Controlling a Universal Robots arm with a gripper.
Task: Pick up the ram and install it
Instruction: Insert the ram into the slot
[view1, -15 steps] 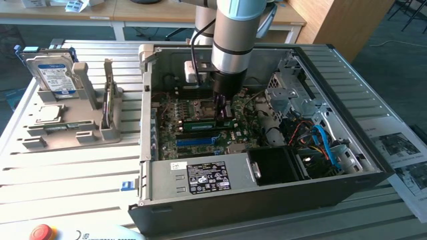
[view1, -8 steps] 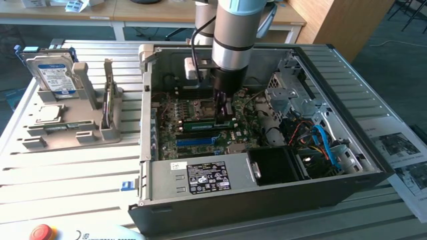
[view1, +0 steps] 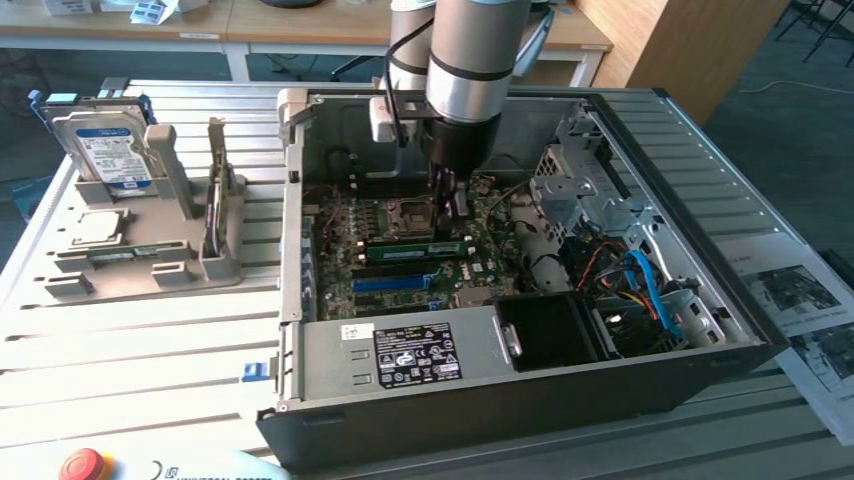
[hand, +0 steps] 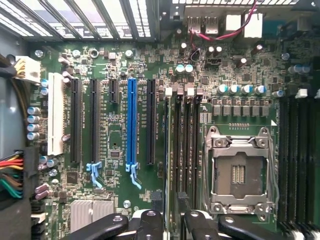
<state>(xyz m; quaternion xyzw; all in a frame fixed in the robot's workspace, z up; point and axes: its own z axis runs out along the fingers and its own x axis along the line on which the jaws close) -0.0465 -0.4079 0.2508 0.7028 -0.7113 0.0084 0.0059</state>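
Gripper is down inside the computer case, poised just beside the CPU socket, and in the wrist view its jaws stand slightly apart with nothing pinched between them. The ram sits on edge in a memory slot right beside that socket, between it and the blue slot, directly under the gripper's tips

Ram on motherboard inside case
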